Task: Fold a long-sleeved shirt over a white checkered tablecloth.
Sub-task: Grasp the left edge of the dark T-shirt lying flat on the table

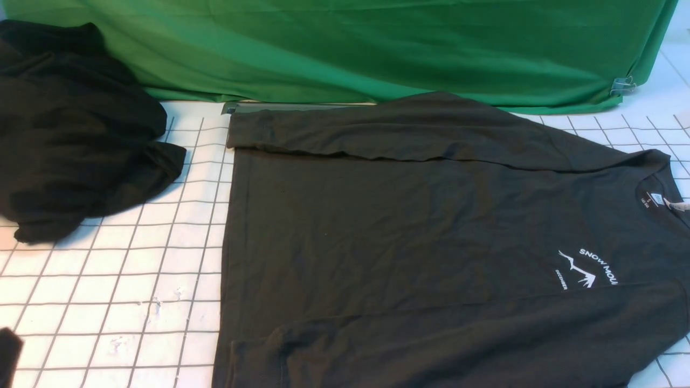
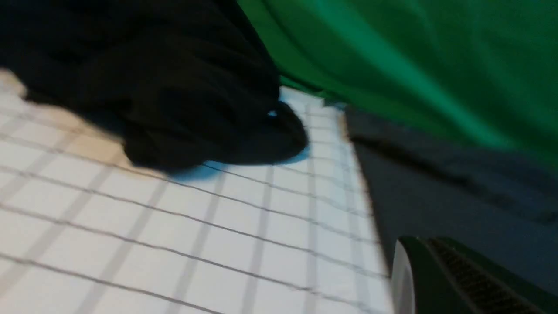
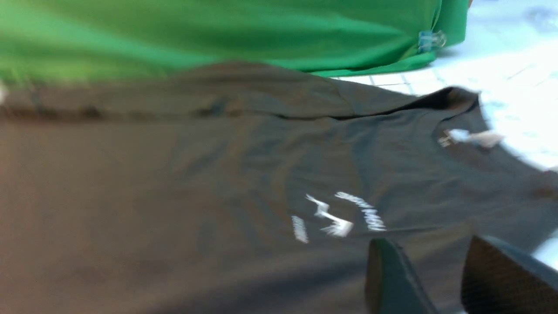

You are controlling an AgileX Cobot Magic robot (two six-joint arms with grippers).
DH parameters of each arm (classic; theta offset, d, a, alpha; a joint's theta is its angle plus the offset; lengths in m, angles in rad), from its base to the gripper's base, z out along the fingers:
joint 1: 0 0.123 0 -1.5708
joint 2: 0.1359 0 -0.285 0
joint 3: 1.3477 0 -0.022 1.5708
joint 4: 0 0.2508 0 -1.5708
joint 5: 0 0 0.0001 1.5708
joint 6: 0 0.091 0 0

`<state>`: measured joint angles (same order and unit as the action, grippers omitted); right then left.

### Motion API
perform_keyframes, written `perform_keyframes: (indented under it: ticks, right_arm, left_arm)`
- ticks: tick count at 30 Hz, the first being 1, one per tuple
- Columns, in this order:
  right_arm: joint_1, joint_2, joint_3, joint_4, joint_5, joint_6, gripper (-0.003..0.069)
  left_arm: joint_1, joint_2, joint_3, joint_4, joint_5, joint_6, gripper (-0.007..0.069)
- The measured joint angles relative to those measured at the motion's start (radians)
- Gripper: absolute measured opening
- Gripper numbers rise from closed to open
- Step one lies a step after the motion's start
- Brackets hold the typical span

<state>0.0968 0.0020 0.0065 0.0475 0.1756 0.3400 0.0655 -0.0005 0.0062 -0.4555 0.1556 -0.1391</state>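
Note:
The long-sleeved shirt (image 1: pixel 420 237) lies flat on the white checkered tablecloth (image 1: pixel 108 291), neck to the right, with both sleeves laid across the body along its far and near edges. Its white mountain logo (image 1: pixel 587 268) and neck label (image 1: pixel 655 199) face up. In the right wrist view my right gripper (image 3: pixel 436 279) hovers open over the shirt (image 3: pixel 174 196), close to the logo (image 3: pixel 335 218), with nothing between its fingers. The left wrist view shows both fingers of my left gripper, shut together, at the shirt's hem edge (image 2: pixel 436 192). Neither gripper is clear in the front view.
A jet-black heap of cloth (image 1: pixel 70 134) sits at the far left on the tablecloth. The green backdrop (image 1: pixel 350 43) closes off the back, held by a metal clip (image 1: pixel 622 85). A dark shape (image 1: pixel 8 350) pokes in at the front view's lower-left edge.

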Motion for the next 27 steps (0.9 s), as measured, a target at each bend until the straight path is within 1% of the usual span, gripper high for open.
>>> perform_keyframes:
  ticks: [1, 2, 3, 5, 7, 9, 16, 17, 19, 20, 21, 22, 24, 26, 27]
  right_arm:
    - [0.0, 0.0, 0.0, 0.034, -0.02, 0.088, 0.0239]
    - [0.0, 0.0, 0.0, 0.058, -0.031, 0.144, 0.0239]
    - [0.0, 0.0, 0.0, 0.065, -0.036, 0.171, 0.0239]
    - [0.0, 0.0, 0.0, 0.087, -0.05, 0.28, 0.0239]
    - [0.0, 0.0, 0.0, 0.095, -0.052, 0.326, 0.0239]
    - [0.0, 0.0, 0.0, 0.096, -0.053, 0.344, 0.0239]
    - [0.0, 0.0, 0.0, 0.1, -0.075, 0.354, 0.0237]
    - [0.0, 0.0, 0.0, 0.1, -0.086, 0.354, 0.023]
    - [0.0, 0.0, -0.012, 0.098, -0.108, 0.329, 0.0173]
    - [0.0, 0.0, -0.012, 0.098, -0.108, 0.324, 0.0166]
    - [0.0, 0.0, -0.034, 0.098, -0.109, 0.289, 0.0126]
    - [0.0, -0.001, -0.096, 0.095, -0.11, 0.204, 0.0054]
    - [0.0, 0.014, -0.177, 0.094, -0.101, 0.114, 0.0024]
    - [0.0, 0.051, -0.267, 0.092, -0.056, 0.024, 0.0012]
    - [0.0, 0.062, -0.288, 0.092, -0.04, 0.004, 0.001]
  left_arm:
    - [0.0, 0.0, 0.0, -0.118, -0.005, -0.059, 0.0021]
    - [0.0, 0.0, 0.0, -0.225, -0.006, -0.101, 0.0021]
    - [0.0, 0.0, 0.0, -0.264, -0.006, -0.115, 0.0021]
    - [0.0, 0.0, 0.0, -0.419, -0.008, -0.159, 0.0021]
    - [0.0, 0.0, 0.0, -0.477, -0.017, -0.175, 0.0021]
    - [0.0, 0.0, 0.0, -0.492, -0.024, -0.18, 0.0021]
    - [0.0, 0.0, 0.0, -0.473, -0.073, -0.179, 0.0021]
    - [0.0, 0.0, 0.0, -0.472, -0.074, -0.179, 0.0021]
    - [0.0, 0.0, -0.051, -0.442, -0.062, -0.152, 0.0021]
    - [0.0, 0.0, -0.059, -0.432, -0.062, -0.147, 0.0021]
    - [0.0, -0.001, -0.105, -0.406, -0.056, -0.123, 0.0021]
    - [0.0, 0.013, -0.198, -0.322, -0.034, -0.09, 0.0021]
    - [0.0, 0.065, -0.335, -0.211, 0.019, -0.067, 0.0021]
    - [0.0, 0.165, -0.479, -0.084, 0.134, -0.06, 0.0021]
    - [0.0, 0.177, -0.479, -0.073, 0.15, -0.06, 0.0021]
